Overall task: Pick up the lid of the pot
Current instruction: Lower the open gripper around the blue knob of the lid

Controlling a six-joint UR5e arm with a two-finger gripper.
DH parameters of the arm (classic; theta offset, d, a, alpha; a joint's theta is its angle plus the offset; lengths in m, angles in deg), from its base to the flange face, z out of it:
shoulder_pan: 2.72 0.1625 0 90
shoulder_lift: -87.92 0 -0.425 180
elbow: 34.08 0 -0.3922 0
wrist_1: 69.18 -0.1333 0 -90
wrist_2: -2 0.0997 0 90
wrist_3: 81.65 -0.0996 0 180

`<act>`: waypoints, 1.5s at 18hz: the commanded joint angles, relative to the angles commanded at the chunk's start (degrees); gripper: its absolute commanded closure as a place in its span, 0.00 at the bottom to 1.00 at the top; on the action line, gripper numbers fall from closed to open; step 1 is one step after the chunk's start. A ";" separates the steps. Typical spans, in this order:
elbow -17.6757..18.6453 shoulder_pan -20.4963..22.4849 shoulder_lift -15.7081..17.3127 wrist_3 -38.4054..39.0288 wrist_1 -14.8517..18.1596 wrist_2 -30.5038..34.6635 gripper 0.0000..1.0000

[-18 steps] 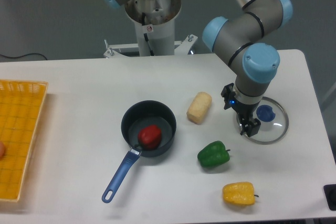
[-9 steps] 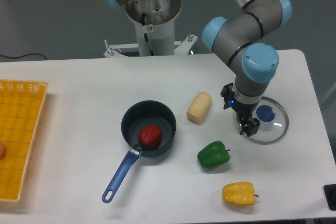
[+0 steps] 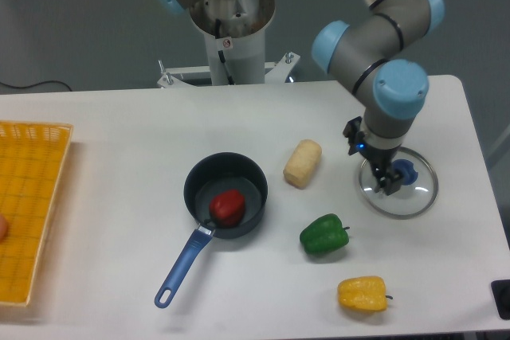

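The gripper [image 3: 371,158] hangs at the right over the left part of the pot lid, its two fingertips apart and nothing seen between them. A clear round lid [image 3: 400,208] with a pale rim lies on the table, and its blue knob [image 3: 406,172] shows just right of the lower finger. The gripper's body hides the lid's upper left part. How high the fingertips are above the lid I cannot tell.
A black pan [image 3: 197,183] with a blue handle holds a red item. Around the middle lie a tan block-like object [image 3: 303,163] and a green pepper [image 3: 323,235]. A yellow pepper [image 3: 362,294] is near the front edge, and an orange crate [image 3: 29,212] stands at the left.
My gripper has shifted slightly right and up in the view, and its fingers look turned a little. More of the lid's left side shows. The lid has not moved.
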 joint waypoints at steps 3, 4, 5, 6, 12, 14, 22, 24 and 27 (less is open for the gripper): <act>0.96 1.67 0.00 -0.18 -0.18 -3.76 0.00; 1.40 2.11 0.00 0.34 -0.52 -6.04 0.00; 1.93 2.63 0.00 0.52 -0.62 -7.20 0.00; 2.46 3.42 -0.09 0.09 -0.96 -7.64 0.00; 1.59 4.39 -1.49 -7.54 -1.84 -7.12 0.00; 0.97 4.66 -2.02 -10.45 -2.37 -7.12 0.00; 0.09 5.19 -3.25 1.97 -2.64 -4.83 0.00; 0.09 5.27 -3.60 6.57 -2.90 -4.92 0.00; 0.09 5.36 -4.57 8.51 -4.56 -5.01 0.00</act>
